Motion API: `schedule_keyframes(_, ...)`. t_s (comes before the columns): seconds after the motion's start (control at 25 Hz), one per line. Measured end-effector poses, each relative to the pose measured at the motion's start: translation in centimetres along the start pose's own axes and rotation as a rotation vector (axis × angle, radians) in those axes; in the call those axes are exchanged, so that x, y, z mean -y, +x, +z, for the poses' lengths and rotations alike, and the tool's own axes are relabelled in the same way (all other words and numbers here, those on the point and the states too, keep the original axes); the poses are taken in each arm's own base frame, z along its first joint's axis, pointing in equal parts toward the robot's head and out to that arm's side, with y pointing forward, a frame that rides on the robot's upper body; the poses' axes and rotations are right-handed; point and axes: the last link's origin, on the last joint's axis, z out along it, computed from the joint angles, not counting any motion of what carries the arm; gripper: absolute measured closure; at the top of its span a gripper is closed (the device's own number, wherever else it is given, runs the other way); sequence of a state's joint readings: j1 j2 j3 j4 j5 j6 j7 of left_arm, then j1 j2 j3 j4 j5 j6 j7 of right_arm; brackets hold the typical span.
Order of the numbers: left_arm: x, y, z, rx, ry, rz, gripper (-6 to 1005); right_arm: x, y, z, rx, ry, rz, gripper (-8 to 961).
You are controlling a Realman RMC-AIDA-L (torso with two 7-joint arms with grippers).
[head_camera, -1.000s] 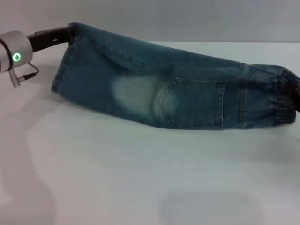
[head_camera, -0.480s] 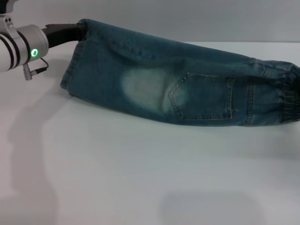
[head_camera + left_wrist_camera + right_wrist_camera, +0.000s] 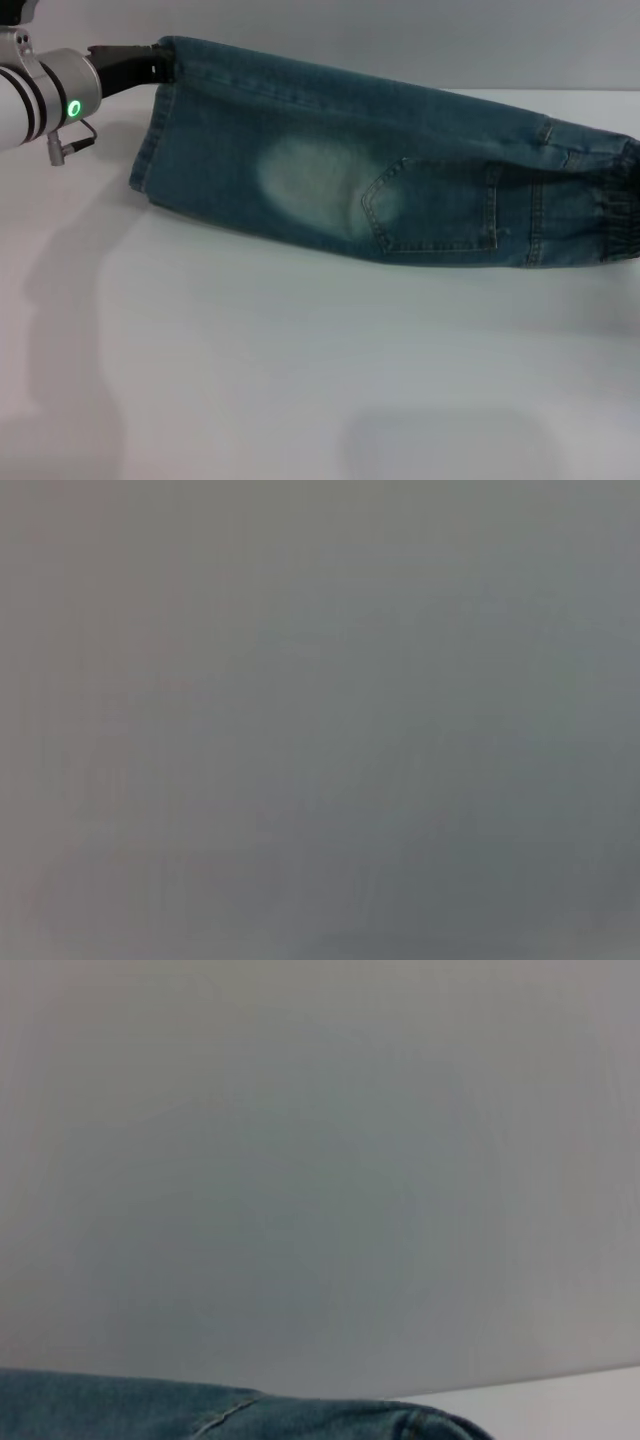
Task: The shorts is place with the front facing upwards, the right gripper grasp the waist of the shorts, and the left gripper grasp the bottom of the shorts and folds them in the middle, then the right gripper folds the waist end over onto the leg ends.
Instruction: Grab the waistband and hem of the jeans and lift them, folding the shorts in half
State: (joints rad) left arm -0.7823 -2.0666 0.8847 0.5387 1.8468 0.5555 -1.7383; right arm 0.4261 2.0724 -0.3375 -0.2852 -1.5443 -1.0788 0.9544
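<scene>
- Since a second ago we have shifted the shorts across: the left gripper sits further toward our right, and the back pocket has slid toward the waist side. Little change over the last half second.
- Head view: the shorts hang stretched between both ends, folded lengthwise, lower edge resting on the table. The left gripper is clamped on the top corner of the bottom of the shorts; its green light shows on the silver wrist.
- The waist runs off the right edge of this view. The right gripper itself is out of view, so we cannot tell its state; the taut cloth suggests that end is being held up.
- Left wrist view: plain grey blur, nothing readable.
- Right wrist view: a strip of denim with tan stitching at the edge, pale wall behind, a bit of table in the corner.
- Handling, our judgement: denim is soft but fairly heavy, drapes and sags, not slippery or fragile. Best holds are the thick hem and the gathered elastic band, pinched near corners so layers stay together.
- Surface: flat, white, matte table carrying soft shadows. Room: bare pale grey wall behind.
</scene>
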Motion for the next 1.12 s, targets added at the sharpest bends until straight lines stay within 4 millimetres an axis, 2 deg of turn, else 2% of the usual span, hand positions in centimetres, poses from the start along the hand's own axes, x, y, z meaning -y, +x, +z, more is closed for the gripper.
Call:
schedule_keyframes(0.72, 0.3, 0.5, 0.3, -0.01, 0.038, 0.051, 943, -0.6, -0.7, 1.3, 0.006, -0.02, -0.029, 950)
schedule_keyframes(0.96, -0.5, 0.3, 0.5, 0.009, 0.013, 0.097, 942, -0.9, -0.8, 1.7, 0.005, -0.032, -0.034, 951)
schedule_keyframes(1.12, -0.4, 0.3, 0.6, 0.004, 0.03, 0.095, 941, -1.0, -0.9, 1.8, 0.005, -0.037, -0.037, 940)
